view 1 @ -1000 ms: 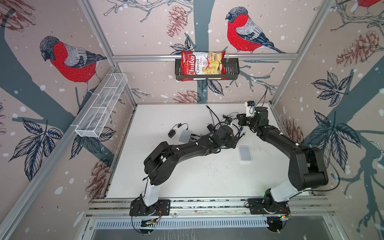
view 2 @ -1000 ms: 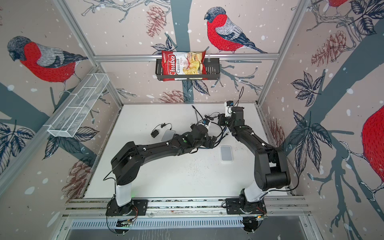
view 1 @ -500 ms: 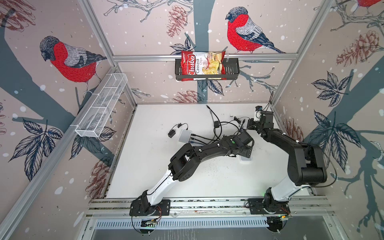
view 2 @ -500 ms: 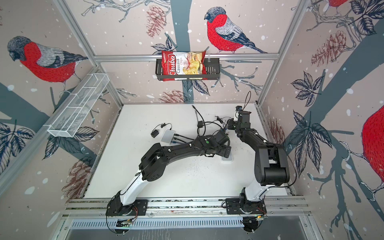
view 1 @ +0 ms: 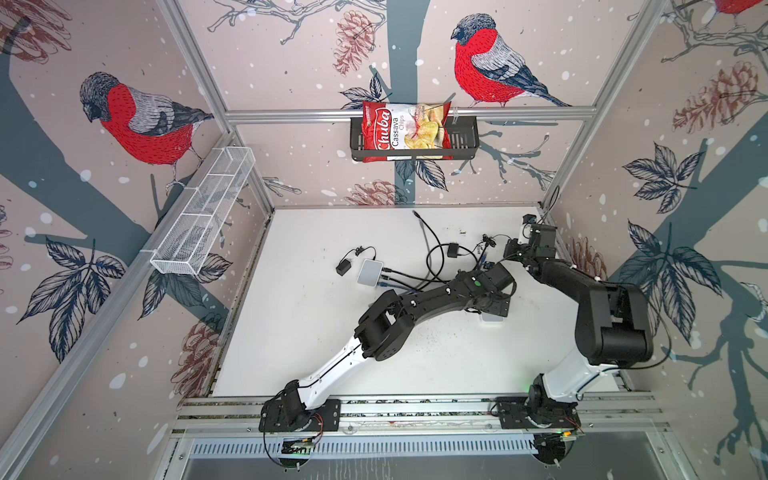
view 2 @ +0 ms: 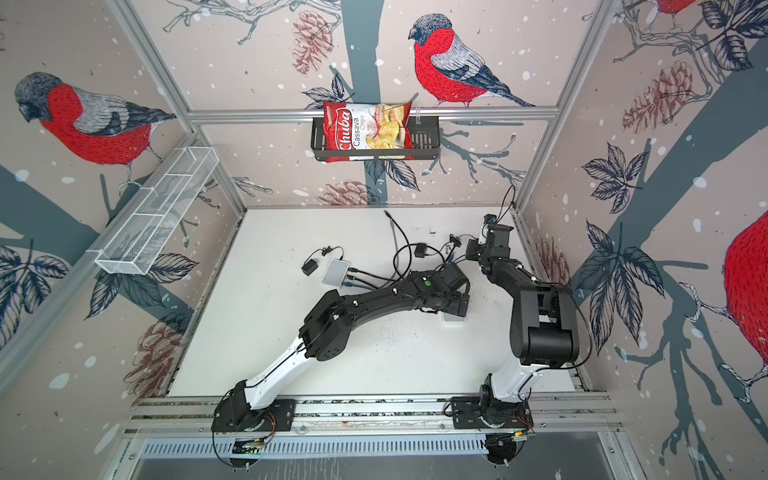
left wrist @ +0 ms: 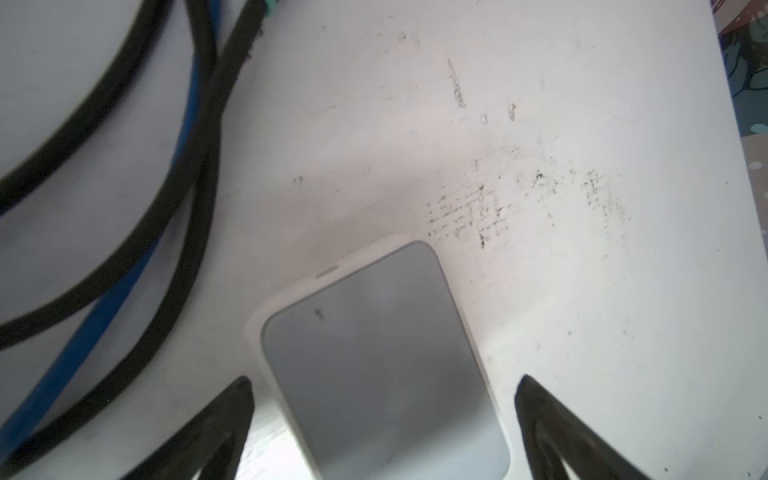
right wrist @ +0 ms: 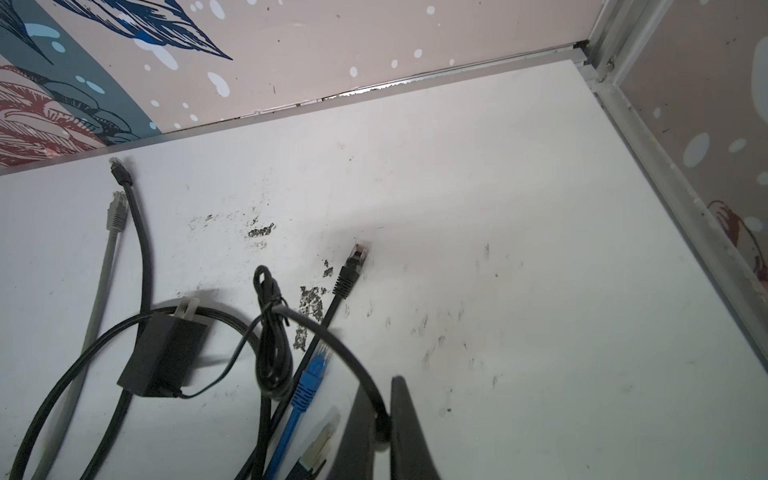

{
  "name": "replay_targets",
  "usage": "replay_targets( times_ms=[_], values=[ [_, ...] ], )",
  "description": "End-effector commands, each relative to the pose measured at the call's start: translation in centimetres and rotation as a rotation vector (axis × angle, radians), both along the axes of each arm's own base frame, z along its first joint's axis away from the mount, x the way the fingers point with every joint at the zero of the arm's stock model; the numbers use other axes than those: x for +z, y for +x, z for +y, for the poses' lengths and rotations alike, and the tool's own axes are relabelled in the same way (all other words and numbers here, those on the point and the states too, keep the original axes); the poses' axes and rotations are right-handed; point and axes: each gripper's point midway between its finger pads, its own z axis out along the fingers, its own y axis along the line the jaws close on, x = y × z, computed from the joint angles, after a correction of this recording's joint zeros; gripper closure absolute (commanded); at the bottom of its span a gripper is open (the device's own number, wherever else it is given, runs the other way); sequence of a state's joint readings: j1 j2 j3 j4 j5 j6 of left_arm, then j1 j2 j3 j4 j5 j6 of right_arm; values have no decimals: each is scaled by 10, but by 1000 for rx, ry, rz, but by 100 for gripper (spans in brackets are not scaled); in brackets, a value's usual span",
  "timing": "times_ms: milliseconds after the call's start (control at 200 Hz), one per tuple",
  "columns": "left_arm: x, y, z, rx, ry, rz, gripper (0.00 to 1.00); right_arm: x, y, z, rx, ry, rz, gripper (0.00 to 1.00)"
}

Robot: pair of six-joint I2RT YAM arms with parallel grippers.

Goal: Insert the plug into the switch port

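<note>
– Plug: where is it, and which arm has it?
– I can't see it outright. My right end effector (right wrist: 380,409) is pressed together on a thin black cord (right wrist: 336,338) near the far right corner of the bench (right wrist: 519,249). The cord's end is hidden behind my fingers, and I judge the plug to be there. A loose black Ethernet plug (right wrist: 355,255) and a blue plug (right wrist: 311,370) lie on the bench just ahead, near the power adapter (right wrist: 166,357).
– And the switch?
– The white switch (left wrist: 382,353) lies flat between the spread fingers of my left end effector (left wrist: 384,379). The fingers stand just beside its long sides, and its long axis runs out from that wrist. From my right end effector it lies toward the arm bases, near, under my left wrist.
– What's in the way?
– Black and blue cables (left wrist: 91,332) run just beside the switch. In a top view, leads are seated in a second white box (view 1: 370,272) further left. A small slot like a port shows on the switch's short side away from my left wrist, so that's the face to aim for. The cord would probably have to come round my left wrist.
</note>
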State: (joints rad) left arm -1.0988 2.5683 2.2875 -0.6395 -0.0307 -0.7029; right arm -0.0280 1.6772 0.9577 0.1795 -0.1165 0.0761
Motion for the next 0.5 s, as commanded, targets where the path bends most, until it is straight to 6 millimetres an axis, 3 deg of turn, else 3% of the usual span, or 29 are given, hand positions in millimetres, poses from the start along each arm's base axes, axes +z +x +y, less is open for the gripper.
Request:
replay_targets(
  times_ms=[0,230,495],
  values=[
    [-14,0,10,11,73,9,3,3,3,0,10,7,-25,98],
    [-40,7,40,24,224,-21,3,0,2,2,17,15,-18,98],
    [-52,1,78,-5,371,-11,4,6,0,5,26,24,-28,98]
  ],
)
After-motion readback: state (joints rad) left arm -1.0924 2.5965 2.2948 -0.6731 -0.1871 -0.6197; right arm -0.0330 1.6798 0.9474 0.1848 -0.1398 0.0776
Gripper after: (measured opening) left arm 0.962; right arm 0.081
